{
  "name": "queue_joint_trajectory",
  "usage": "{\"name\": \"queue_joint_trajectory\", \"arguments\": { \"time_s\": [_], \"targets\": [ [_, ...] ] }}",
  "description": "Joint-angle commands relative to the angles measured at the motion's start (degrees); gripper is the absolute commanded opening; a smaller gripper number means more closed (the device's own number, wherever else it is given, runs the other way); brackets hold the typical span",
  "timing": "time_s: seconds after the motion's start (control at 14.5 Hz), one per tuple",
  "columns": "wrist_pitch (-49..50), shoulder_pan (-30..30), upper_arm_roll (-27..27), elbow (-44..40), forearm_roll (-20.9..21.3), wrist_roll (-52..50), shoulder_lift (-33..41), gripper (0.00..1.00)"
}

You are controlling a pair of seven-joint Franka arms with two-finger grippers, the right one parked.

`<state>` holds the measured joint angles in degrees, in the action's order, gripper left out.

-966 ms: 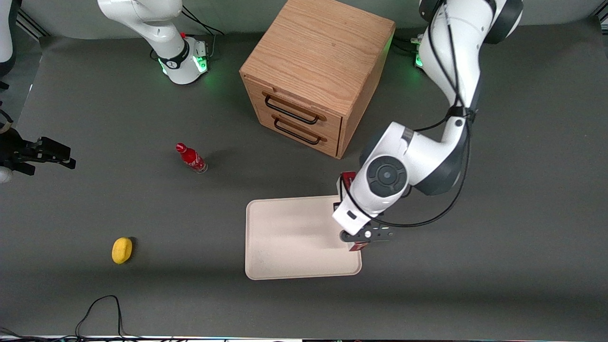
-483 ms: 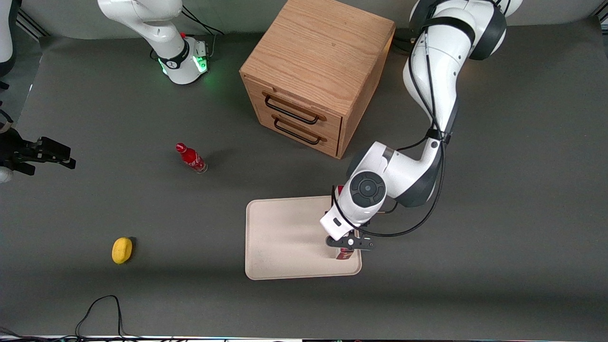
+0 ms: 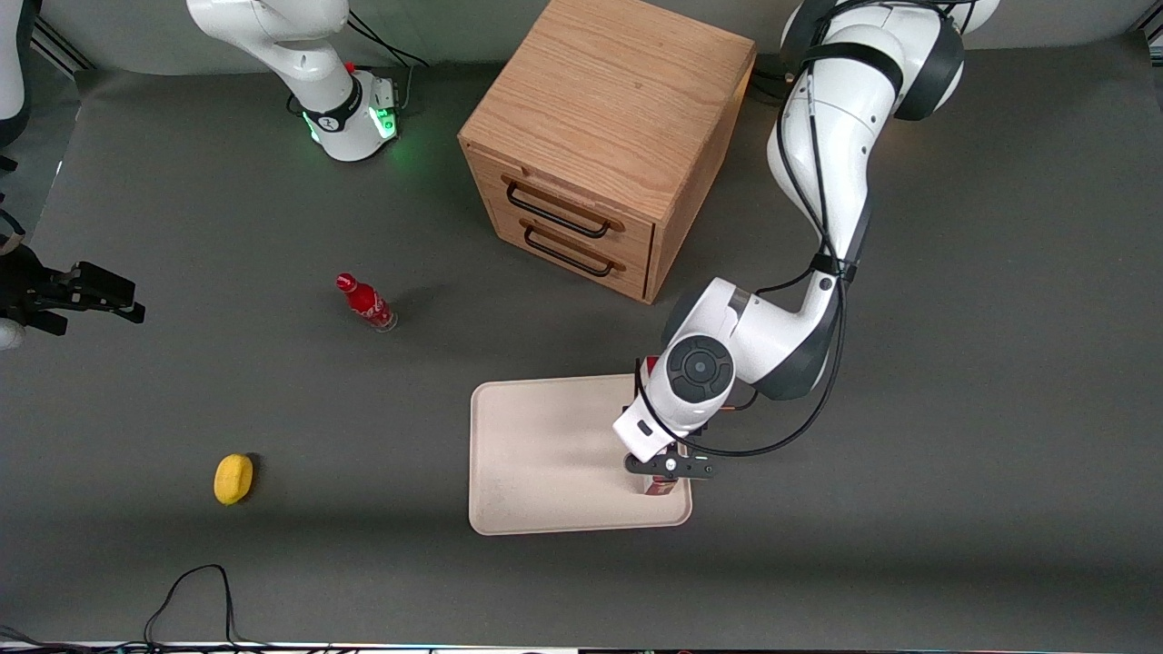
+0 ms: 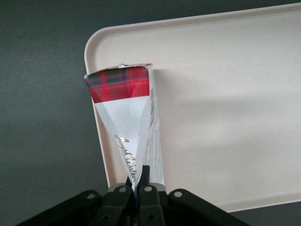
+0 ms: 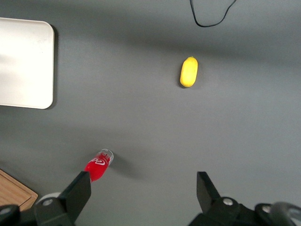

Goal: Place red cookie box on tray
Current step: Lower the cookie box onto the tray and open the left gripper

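- We are holding our gripper (image 3: 669,467) low over the tray (image 3: 545,454), at the tray's edge toward the working arm's end of the table, near the corner closest to the front camera.
- In the left wrist view our gripper (image 4: 138,188) is clamping its fingers (image 4: 145,178) together on one end of the red cookie box (image 4: 127,117), with only the thin carton between them.
- The box is hanging from the gripper, its lower end with the red tartan band reaching down to the tray (image 4: 225,108) surface just inside the rim near a rounded corner; we cannot tell whether it is touching.
- In the front view only a small red part of the box (image 3: 656,488) is showing below the gripper, and another red bit is peeking out above the wrist.
- Farther from the front camera than the gripper, the wooden drawer cabinet (image 3: 609,145) is standing with its two dark-handled drawers facing the tray.
- Well away from the gripper, toward the parked arm's end of the table, a small red bottle (image 3: 365,302) is standing on the grey table (image 3: 954,454).
- Farther still toward that end, and nearer the front camera than the bottle, a yellow lemon-like object (image 3: 233,478) is lying on the table.
- A black cable (image 3: 195,590) is looping along the table edge nearest the front camera.
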<state>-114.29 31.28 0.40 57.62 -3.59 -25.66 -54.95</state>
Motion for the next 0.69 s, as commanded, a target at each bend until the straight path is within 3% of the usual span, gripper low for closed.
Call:
{"name": "queue_joint_trajectory", "arguments": {
  "time_s": [0.0, 0.14, 0.28, 0.34, 0.62],
  "targets": [
    [-0.22, 0.54, 0.57, -1.81, 0.51, -1.23, -1.48, 0.03],
    [-1.01, 0.54, 0.57, -1.2, 0.6, -1.14, -1.48, 0.37],
    [-1.28, 0.62, 0.65, -0.93, 0.69, -0.79, -1.48, 0.95],
    [-1.2, 0.62, 0.65, -0.93, 0.69, -0.7, -1.39, 1.0],
    [-1.02, 0.54, 0.74, -0.84, 0.95, -0.96, -1.22, 1.0]
  ]
}}
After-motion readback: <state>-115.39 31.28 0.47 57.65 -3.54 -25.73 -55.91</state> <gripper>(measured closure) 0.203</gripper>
